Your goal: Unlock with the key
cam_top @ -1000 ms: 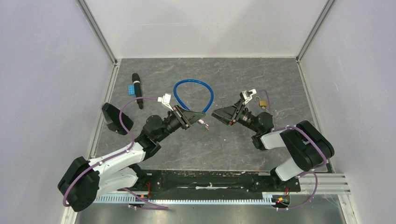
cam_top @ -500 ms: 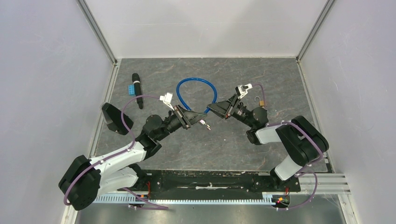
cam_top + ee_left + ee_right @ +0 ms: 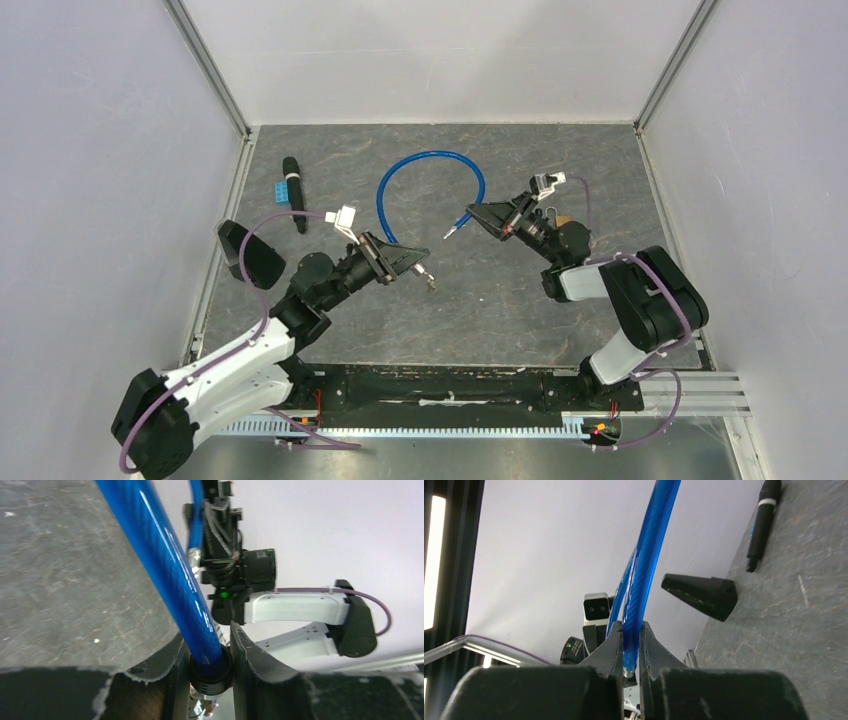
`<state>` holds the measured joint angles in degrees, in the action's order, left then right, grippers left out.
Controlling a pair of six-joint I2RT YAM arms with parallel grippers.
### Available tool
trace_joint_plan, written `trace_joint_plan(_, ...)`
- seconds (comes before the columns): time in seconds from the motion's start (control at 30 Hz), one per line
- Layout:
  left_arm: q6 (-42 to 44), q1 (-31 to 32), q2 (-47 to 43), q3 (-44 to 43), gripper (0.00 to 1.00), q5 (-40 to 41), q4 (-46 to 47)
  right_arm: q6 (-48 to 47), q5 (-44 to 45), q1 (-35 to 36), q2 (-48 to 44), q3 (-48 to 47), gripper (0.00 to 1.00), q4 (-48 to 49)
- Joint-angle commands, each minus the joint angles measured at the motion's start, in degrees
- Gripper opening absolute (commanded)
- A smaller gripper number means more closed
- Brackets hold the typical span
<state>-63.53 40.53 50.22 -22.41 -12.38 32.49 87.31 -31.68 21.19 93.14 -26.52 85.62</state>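
A blue cable lock [image 3: 432, 156] arcs above the table between both arms. My left gripper [image 3: 412, 262] is shut on its black lock barrel [image 3: 211, 672], with the blue cable [image 3: 165, 550] rising out of the barrel. A small key [image 3: 429, 281] sticks out below the barrel. My right gripper [image 3: 478, 213] is shut on the cable's other end [image 3: 651, 540], and its fingers [image 3: 616, 645] pinch it near the metal tip [image 3: 451, 231]. That tip hangs free, well apart from the barrel.
A small brass padlock [image 3: 563, 219] lies on the table beside the right wrist. At the back left lie a black microphone [image 3: 293, 192] and a blue block [image 3: 284, 189]. The microphone [image 3: 763, 520] also shows in the right wrist view. Walls enclose the table on three sides.
My right gripper went from open to shut on the cable's end and drew it up and to the right, widening the loop. The left arm pulled back slightly to the left.
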Motion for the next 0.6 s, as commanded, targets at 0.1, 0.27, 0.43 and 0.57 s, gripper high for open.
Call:
trace_joint_plan(0.1,10.88,-3.23,-2.18,-6.08,0.02,8.8,-29.32,-8.74,-5.13,-5.91,-3.39,0.04,0.0,4.13)
trace_joint_plan(0.27,19.02,-4.37,7.94,-16.33,0.02,14.75,-49.41,-25.3,-5.41,-8.53,-6.6,3.61,0.0,-15.19)
trace_joint_plan(0.43,21.77,-4.48,17.94,-20.94,0.02,14.68,-49.32,-45.4,1.14,-10.12,-10.47,2.24,0.0,-39.88)
trace_joint_plan(0.57,23.62,-4.67,28.24,-27.66,0.02,17.29,-51.66,-53.83,8.1,-12.96,-11.56,0.71,0.0,-50.72)
